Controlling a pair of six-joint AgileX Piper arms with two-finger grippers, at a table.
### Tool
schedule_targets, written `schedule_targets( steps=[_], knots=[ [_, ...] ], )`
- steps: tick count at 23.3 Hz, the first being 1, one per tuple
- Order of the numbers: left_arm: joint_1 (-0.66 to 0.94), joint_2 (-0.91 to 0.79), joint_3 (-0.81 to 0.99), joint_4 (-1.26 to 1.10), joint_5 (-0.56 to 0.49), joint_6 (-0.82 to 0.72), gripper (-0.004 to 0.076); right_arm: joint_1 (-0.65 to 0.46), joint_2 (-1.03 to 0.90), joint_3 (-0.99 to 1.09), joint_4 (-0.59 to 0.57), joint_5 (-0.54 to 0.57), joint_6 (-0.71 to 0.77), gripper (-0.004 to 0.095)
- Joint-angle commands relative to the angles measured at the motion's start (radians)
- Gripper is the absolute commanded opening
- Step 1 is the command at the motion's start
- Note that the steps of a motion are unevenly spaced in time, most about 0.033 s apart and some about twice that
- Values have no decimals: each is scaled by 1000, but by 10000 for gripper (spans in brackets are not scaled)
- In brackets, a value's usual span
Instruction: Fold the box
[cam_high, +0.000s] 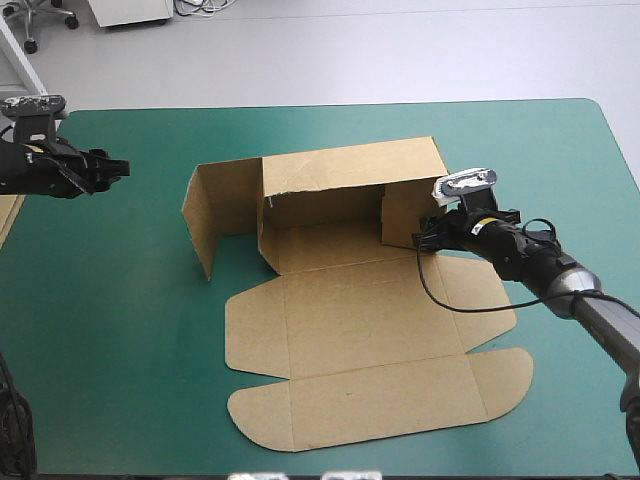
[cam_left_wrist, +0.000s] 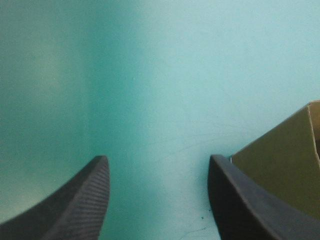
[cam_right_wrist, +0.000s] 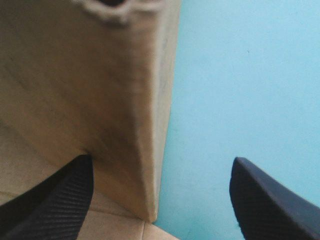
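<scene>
The brown box (cam_high: 350, 310) lies partly raised in the middle of the teal-green table. Its back wall (cam_high: 350, 175) stands upright, the lid and front flaps lie flat toward the near edge. The left side flap (cam_high: 205, 215) stands swung outward; the right side flap (cam_high: 405, 212) is turned inward. My right gripper (cam_high: 422, 238) is open at that right flap, whose upright edge (cam_right_wrist: 150, 125) stands between the fingers, close to one fingertip (cam_right_wrist: 80, 175). My left gripper (cam_high: 122, 168) hangs open well left of the box, a corner of the board (cam_left_wrist: 285, 165) showing beyond one finger.
An edge of more brown board (cam_high: 8, 215) shows at the table's left edge. Bare teal-green cover (cam_high: 110, 300) stretches between the left gripper and the box, and along the right side (cam_high: 580, 180).
</scene>
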Motion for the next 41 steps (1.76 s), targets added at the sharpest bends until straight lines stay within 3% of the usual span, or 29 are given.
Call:
schedule_targets(
  steps=[1,5,9,10,12,14,21,28,32,33,34,41],
  knots=[
    [1,-35,-26,-27,-39,-3,421,3,-6,-30,11,-129,-13,668],
    [1,-35,-26,-29,-43,-3,418,3,7,-30,27,-175,-13,544],
    [1,-35,-26,-40,-46,-3,395,3,22,-30,42,-213,-13,201],
    [1,-35,-26,-40,-46,-3,379,3,22,-30,42,-213,-13,66],
    [1,-35,-26,-40,-46,-3,360,3,20,-30,42,-207,-13,-18],
    [1,-35,-26,-40,-46,-3,355,3,2,-59,35,-148,-22,-19],
    [1,-35,-26,-38,-48,-3,355,3,-17,-375,25,432,20,-18],
    [1,-35,-26,-52,-53,-8,355,3,13,-613,-116,653,189,-18],
    [1,-35,-26,-68,-58,-8,355,3,108,-838,-161,934,225,-18],
    [1,-35,-26,-68,-58,-8,355,3,162,-934,-157,1068,233,-18],
    [1,-35,-26,-68,-58,-8,355,3,192,-983,-157,1109,246,-18],
    [1,-35,-26,-70,-63,-8,355,-1,296,-1042,-132,1108,343,-18]
  ],
)
